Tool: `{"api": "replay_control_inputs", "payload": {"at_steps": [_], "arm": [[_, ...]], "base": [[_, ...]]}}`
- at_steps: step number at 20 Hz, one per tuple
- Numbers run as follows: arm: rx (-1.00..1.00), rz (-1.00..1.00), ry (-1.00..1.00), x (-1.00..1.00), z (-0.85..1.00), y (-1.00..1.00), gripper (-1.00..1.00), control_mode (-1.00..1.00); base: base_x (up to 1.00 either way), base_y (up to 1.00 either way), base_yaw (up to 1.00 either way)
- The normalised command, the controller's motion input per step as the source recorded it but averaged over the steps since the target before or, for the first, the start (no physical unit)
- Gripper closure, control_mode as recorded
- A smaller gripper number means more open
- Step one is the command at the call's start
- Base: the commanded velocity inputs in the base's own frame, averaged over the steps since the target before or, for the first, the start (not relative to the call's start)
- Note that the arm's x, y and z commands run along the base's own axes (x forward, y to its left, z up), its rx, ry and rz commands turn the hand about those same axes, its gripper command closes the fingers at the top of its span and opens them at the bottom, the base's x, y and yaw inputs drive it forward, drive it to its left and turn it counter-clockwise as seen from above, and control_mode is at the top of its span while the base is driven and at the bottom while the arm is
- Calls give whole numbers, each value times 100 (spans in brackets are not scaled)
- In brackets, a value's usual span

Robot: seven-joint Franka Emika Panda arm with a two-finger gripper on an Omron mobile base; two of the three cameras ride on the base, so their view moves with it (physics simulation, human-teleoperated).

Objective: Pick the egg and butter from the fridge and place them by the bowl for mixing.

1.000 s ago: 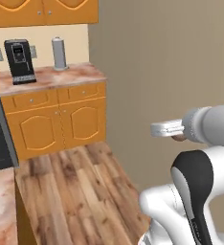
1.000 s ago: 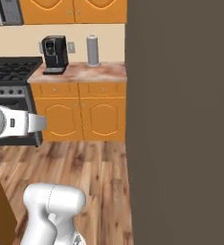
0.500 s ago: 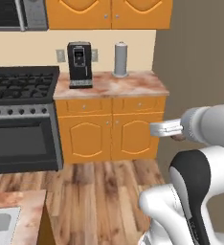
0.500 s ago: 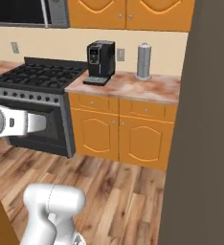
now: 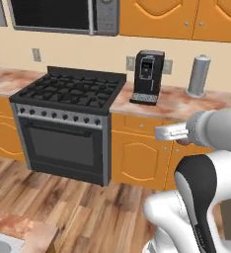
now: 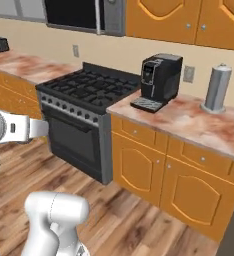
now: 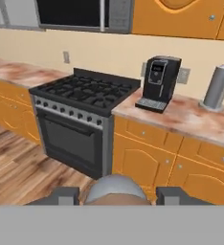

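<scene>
Ahead in the left base view, a black stove [image 5: 68,94] stands between orange cabinets [image 5: 137,158], with a microwave [image 5: 58,15] above it. A black coffee machine [image 5: 148,76] and a steel canister [image 5: 198,75] sit on the counter [image 5: 176,106] to the right.

From the right base view, the coffee machine is near the stove and the canister further right.

Through the hand view, the gripper [image 7: 117,195] has its fingers clamped on a rounded pale egg [image 7: 116,187], held above the wooden floor [image 7: 18,162] facing the stove.
</scene>
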Motion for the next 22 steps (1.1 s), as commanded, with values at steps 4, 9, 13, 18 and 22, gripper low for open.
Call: {"api": "replay_control_inputs", "payload": {"at_steps": [4, 9, 13, 18, 22], "arm": [[0, 0, 0, 0, 0, 0, 100, 100], [0, 0, 0, 0, 0, 0, 100, 100], [0, 0, 0, 0, 0, 0, 100, 100], [0, 0, 0, 0, 0, 0, 100, 100], [0, 0, 0, 0, 0, 0, 100, 100]], "base": [[100, 0, 66], [100, 0, 64], [100, 0, 63], [100, 0, 59], [100, 0, 54]]}}
